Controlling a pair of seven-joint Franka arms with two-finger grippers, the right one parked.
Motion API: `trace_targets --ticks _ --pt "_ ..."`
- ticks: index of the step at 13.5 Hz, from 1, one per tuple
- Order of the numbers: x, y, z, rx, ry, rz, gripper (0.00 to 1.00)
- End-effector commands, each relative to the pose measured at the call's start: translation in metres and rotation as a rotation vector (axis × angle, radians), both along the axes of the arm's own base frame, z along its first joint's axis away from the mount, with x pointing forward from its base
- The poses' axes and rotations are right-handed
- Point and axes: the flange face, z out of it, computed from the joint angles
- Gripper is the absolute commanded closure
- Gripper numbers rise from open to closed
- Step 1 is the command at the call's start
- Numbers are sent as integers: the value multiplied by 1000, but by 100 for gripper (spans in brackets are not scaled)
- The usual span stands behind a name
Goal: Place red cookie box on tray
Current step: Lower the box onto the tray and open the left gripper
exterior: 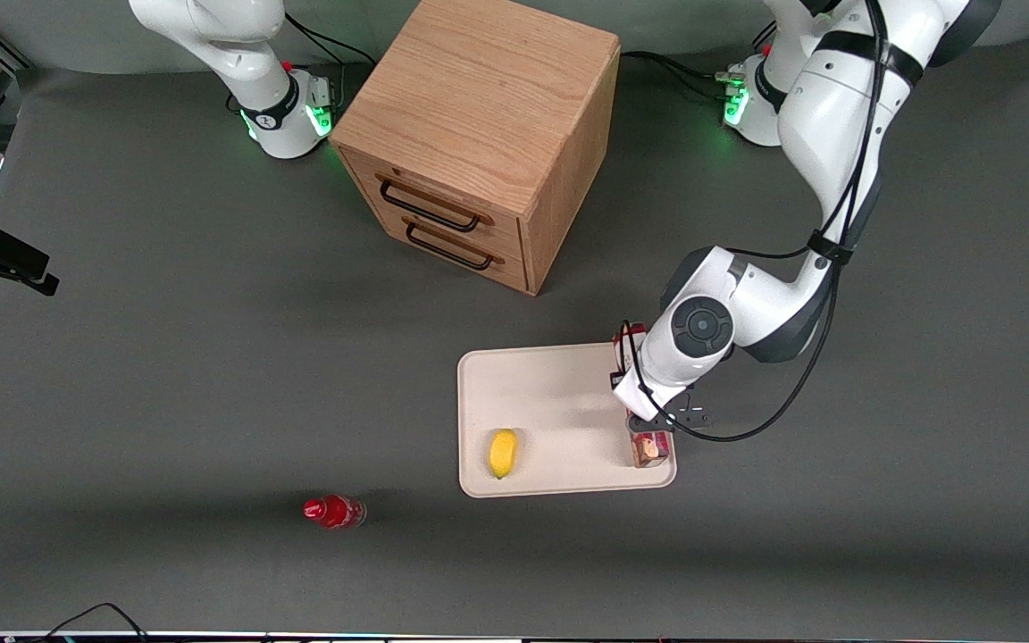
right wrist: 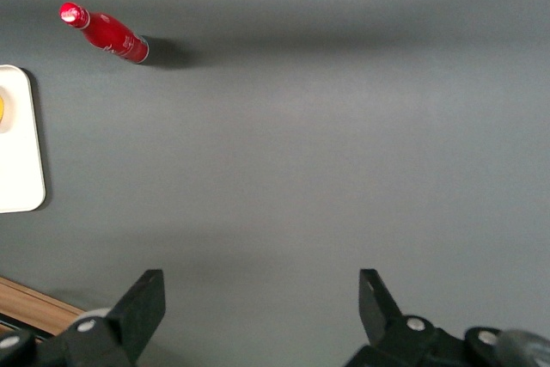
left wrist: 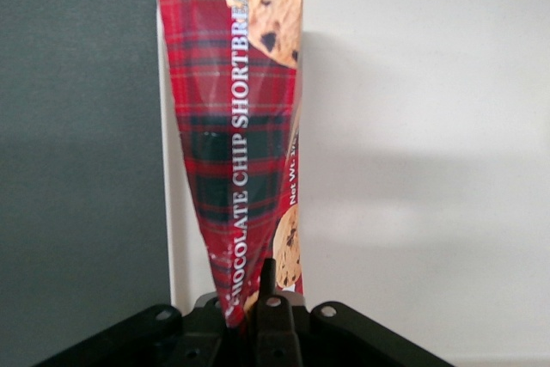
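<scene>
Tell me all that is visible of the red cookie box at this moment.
The red cookie box is a long, slim carton, apparently cardboard, in dark-red tartan with cookie pictures and white lettering reading CHOCOLATE CHIP SHORTBREAD. It lies along the edge of the tray toward the working arm's end, over the tray's surface; whether it rests flat is unclear. The left arm's claw is at its middle, covering that part from the front; both ends stick out.

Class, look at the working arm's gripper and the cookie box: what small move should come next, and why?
Probably open the gripper and lift away: it holds the red cookie box, which already lies along the tray edge nearest the working arm, across the tray from the lemon.
</scene>
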Motion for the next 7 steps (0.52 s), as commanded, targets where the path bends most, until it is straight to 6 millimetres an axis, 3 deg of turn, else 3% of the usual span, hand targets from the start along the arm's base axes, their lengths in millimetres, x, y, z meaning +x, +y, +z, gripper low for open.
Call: trace_targets --ticks 1,5,6,7 --pt "6 -7 -2 6 -21 6 100" --pt "7 -7 -11 -2 -26 6 100" --pt "7 -7 -11 -3 -27 4 87" --pt "8 -7 -10 -4 -30 6 33"
